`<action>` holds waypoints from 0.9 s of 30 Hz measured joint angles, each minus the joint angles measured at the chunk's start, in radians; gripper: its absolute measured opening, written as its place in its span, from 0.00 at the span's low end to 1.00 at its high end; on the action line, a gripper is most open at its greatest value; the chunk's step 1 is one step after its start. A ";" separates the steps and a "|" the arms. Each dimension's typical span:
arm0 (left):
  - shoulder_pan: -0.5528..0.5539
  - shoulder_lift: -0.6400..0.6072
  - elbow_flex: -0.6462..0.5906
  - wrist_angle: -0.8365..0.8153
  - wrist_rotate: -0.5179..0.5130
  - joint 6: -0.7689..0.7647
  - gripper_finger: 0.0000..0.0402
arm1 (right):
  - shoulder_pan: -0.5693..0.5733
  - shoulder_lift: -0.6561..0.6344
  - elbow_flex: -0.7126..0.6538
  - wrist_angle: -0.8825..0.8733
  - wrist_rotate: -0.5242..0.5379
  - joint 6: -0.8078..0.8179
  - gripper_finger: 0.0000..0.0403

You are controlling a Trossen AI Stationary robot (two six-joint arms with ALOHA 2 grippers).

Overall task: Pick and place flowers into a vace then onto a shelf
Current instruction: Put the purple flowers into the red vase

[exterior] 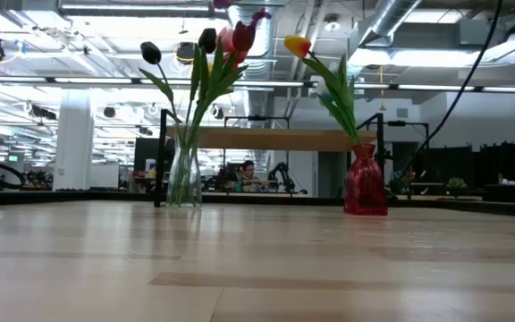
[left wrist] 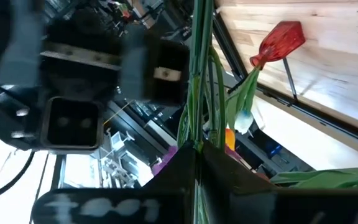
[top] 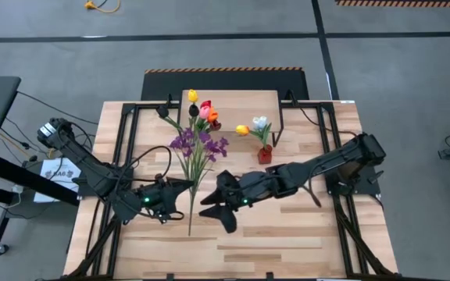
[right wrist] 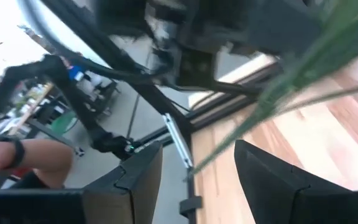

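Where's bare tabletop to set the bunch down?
Free: the near strip of the table below both grippers, and the right side beyond the red vase. Crowded: centre, where the left gripper clamps the flowers beside the right gripper; the shelf is empty.

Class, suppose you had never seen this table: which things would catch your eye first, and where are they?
A bunch of green-stemmed flowers with purple sprigs is held above mid-table, its stems clamped in the shut left gripper. Right of it stands a small red glass vase holding yellow and white tulips, with the open right gripper nearby.
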 joint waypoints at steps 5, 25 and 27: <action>-0.007 0.000 0.000 0.009 0.001 0.001 0.00 | -0.010 -0.001 0.000 0.010 0.014 -0.010 0.49; -0.016 0.000 0.000 0.110 0.026 0.033 0.00 | -0.054 -0.001 0.000 -0.029 0.015 0.021 0.50; -0.016 0.000 0.000 0.111 0.033 0.037 0.00 | -0.054 -0.001 0.000 -0.017 0.015 0.027 0.50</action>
